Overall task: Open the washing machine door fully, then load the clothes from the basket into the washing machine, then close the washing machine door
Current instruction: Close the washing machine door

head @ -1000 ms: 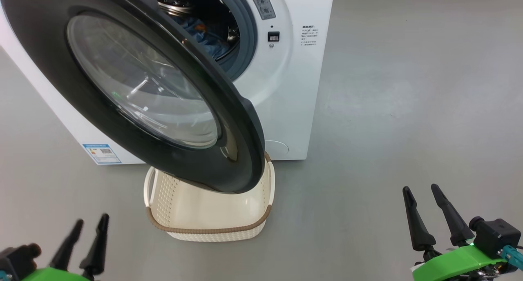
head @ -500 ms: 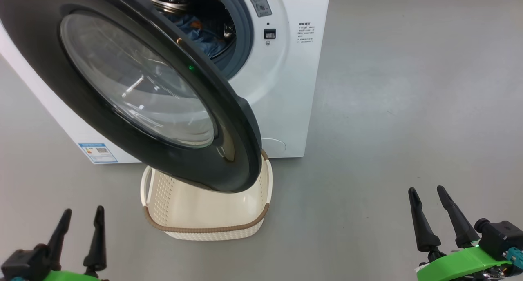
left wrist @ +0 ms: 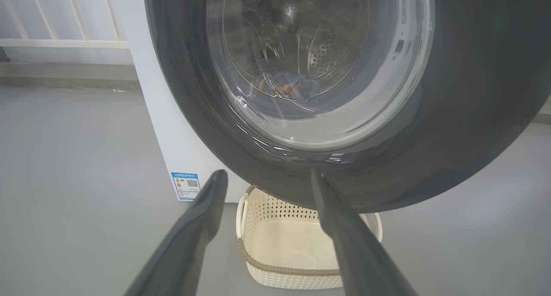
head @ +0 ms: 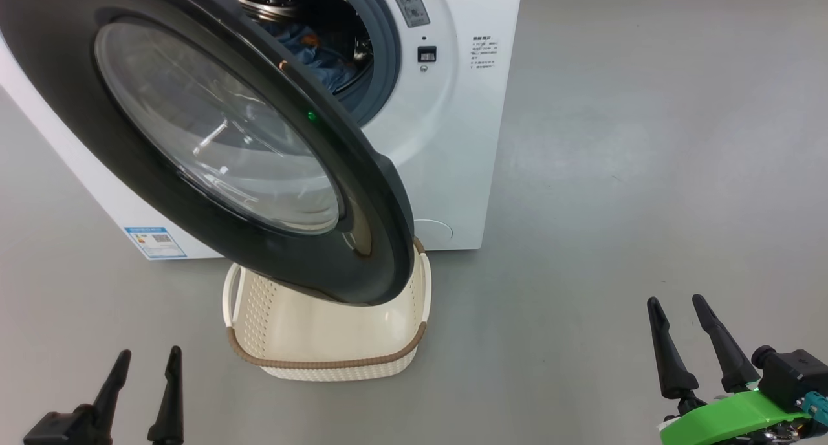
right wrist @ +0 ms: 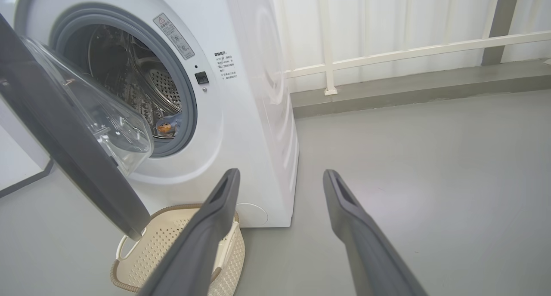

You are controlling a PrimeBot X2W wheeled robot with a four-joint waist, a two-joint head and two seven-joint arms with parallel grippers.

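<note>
Claws: left gripper (head: 149, 352) and right gripper (head: 675, 299) both spread, empty.
Done: light-blue printed clothes (head: 317, 54) inside big white washing machine (head: 453, 141); cream perforated basket (head: 323, 362) looks empty.
Left: black-rimmed round glass door (head: 362, 173), open above basket, needs shutting.

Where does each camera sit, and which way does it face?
Head view: high on the robot, looking down at the washing machine door and basket; left gripper and right gripper show.
Left wrist view: low, facing the door's glass; own fingers show.
Right wrist view: facing the washing machine opening; own fingers show.
All share the basket.
</note>
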